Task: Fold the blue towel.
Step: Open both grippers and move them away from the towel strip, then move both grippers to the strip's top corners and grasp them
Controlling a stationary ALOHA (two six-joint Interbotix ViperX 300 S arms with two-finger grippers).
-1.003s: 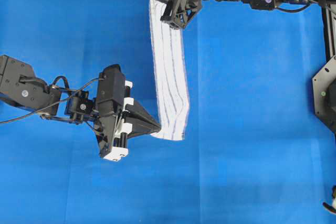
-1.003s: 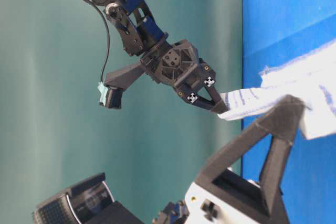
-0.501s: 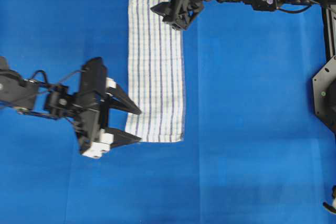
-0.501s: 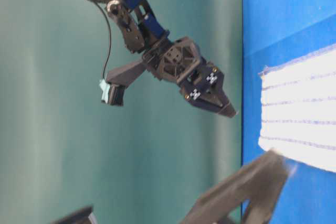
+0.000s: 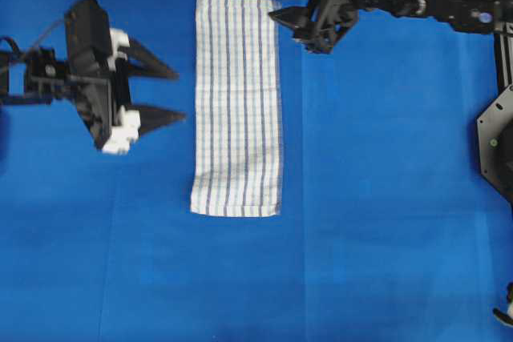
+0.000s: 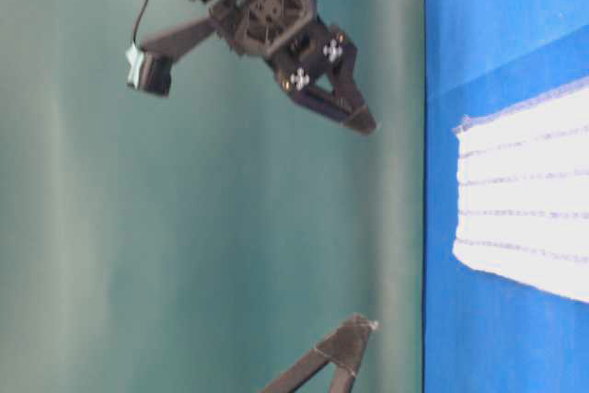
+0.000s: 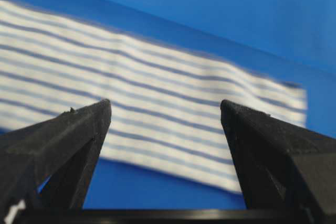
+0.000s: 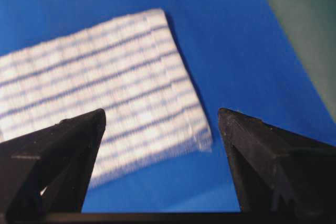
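The blue towel (image 5: 237, 106), white with thin blue stripes, lies flat on the blue sheet (image 5: 385, 198) as a long narrow rectangle. My left gripper (image 5: 175, 95) hovers open to the left of its upper half, apart from it, with nothing between the fingers. My right gripper (image 5: 298, 31) is open just right of the towel's top right corner, also clear of the cloth. In the left wrist view the towel (image 7: 157, 77) stretches across beyond the open gripper (image 7: 164, 106). In the right wrist view a towel corner (image 8: 105, 87) lies ahead of the open gripper (image 8: 160, 113).
A black stand (image 5: 498, 142) rises at the right edge of the overhead view. From table level, the right gripper (image 6: 354, 117) hangs before a green backdrop (image 6: 184, 227), off the sheet's edge; the towel's end (image 6: 525, 209) shows at right.
Both grippers were shut on the towel's ends a second ago and have let go. The towel now lies flat. The left gripper drew back left; the right one moved right.
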